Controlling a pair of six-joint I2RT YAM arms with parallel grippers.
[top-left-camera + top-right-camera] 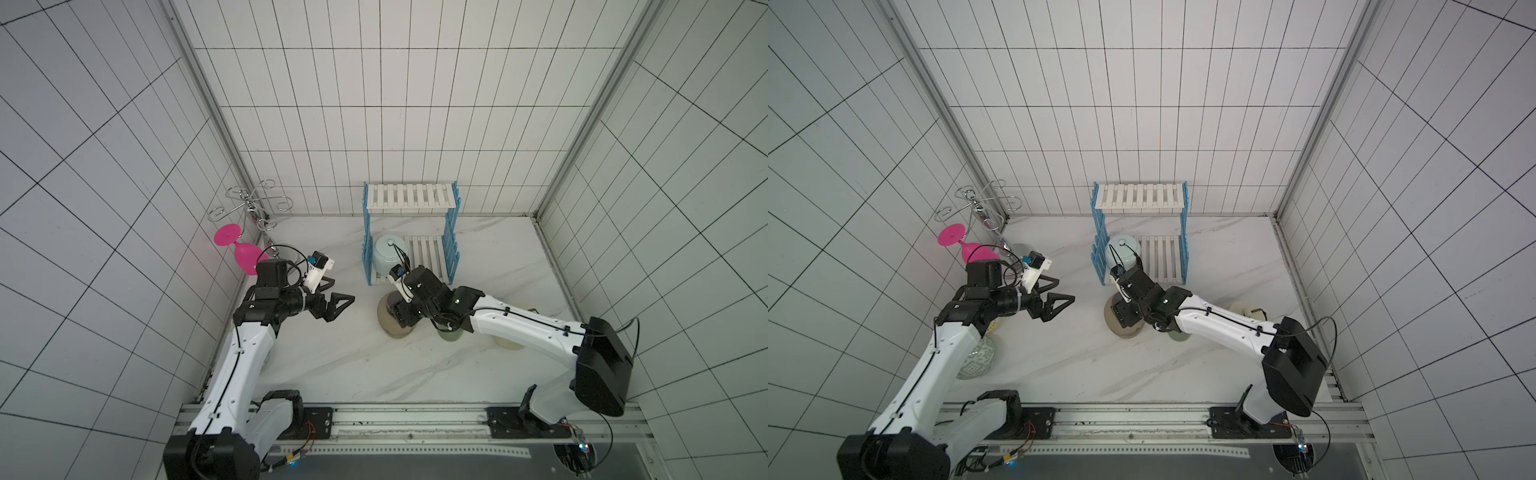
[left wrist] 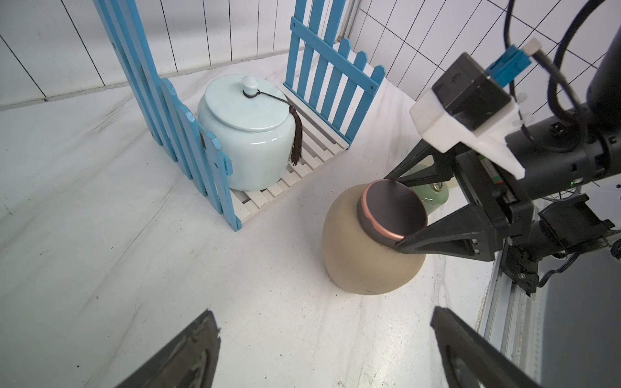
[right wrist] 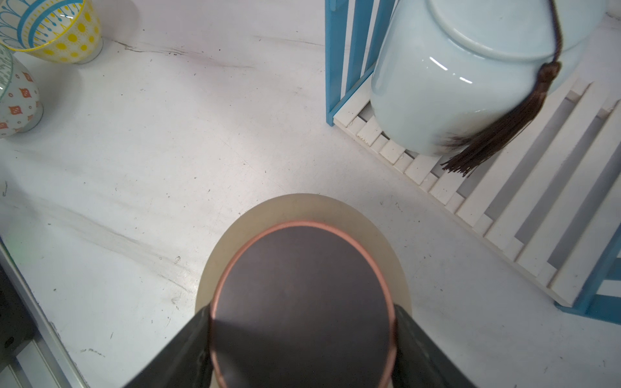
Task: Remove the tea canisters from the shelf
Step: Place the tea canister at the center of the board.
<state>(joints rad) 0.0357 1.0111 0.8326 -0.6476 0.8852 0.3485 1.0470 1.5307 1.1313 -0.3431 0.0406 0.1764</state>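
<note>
The brown jar [image 2: 369, 262] stands upright on the table [image 1: 353, 365], just in front of the shelf [image 1: 409, 201] and off its boards. The right gripper [image 2: 396, 212] clasps the jar's dark lid [image 3: 302, 295], with one finger pressed to each side. The pale-blue jar [image 2: 248, 147] sits on the shelf's lower board [image 1: 426, 257], beside the fence side nearer the left arm. The green jar [image 1: 449, 334] and the cream jar [image 1: 507, 343] stand on the table, partly hidden under the right arm. The left gripper [image 1: 343, 289] hovers above the table with its jaws spread wide, holding nothing. A pink glass [image 1: 245, 257] hangs at the far corner.
</note>
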